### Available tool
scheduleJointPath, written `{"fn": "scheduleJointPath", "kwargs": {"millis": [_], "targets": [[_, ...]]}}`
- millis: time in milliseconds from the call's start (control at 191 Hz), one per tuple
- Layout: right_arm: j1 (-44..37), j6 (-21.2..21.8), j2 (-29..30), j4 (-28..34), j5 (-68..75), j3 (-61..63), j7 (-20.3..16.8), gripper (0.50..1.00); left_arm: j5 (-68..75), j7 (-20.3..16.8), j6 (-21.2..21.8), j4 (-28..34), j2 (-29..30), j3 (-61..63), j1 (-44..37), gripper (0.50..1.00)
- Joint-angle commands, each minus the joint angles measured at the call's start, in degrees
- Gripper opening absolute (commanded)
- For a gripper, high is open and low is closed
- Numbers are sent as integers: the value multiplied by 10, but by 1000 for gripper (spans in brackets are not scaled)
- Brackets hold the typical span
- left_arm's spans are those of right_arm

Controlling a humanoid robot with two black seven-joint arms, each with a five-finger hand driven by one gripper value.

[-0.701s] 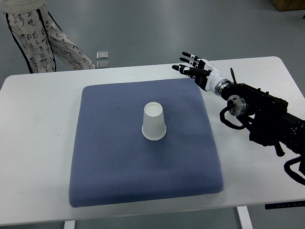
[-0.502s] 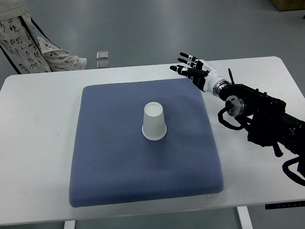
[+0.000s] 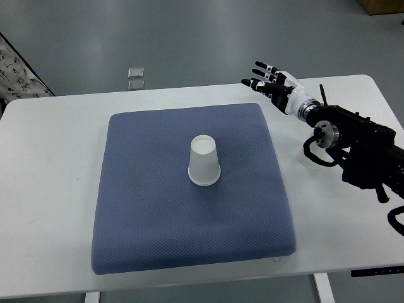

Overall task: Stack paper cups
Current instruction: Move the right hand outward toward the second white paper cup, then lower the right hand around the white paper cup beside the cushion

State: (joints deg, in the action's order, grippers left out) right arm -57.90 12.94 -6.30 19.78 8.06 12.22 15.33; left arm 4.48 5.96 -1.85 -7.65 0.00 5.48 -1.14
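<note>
No readable text, label, brand or number anywhere you look. White paper cup [image 3: 204, 161], blue quilted foam pad [image 3: 189, 189], white table [image 3: 50, 189], black robot arm [image 3: 356, 142]: all unmarked. Black brush-like marks on white cloth [image 3: 16, 74] at left edge: too small to read.

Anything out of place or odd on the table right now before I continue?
Nothing is spilled or damaged. One paper cup stands upside down on the blue pad, alone; I can't confirm a second. The right hand is open over the white table, apart from the cup.
</note>
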Motion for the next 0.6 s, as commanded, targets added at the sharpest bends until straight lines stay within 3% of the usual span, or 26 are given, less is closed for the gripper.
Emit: {"fn": "scheduleJointPath", "kwargs": {"millis": [0,68,256,366,455,596], "targets": [[-5,23,-16,0,-4,-9,10,928,0,0,0,-2,0,-1,0,1000],[-21,51,-38,0,-41,-15,9,928,0,-1,0,-2,0,-1,0,1000],[-55,80,-84,1,-270,-67,11,928,0,-1,0,0,0,0,0,1000],[-77,126,-126,8,-368,-79,12,928,0,-1,0,-2,0,0,0,1000],[-88,160,-179,53,-427,-88,13,928,0,0,0,-1,0,0,0,1000],[-108,157,-233,146,-538,-137,19,928,0,0,0,-1,0,0,0,1000]]}}
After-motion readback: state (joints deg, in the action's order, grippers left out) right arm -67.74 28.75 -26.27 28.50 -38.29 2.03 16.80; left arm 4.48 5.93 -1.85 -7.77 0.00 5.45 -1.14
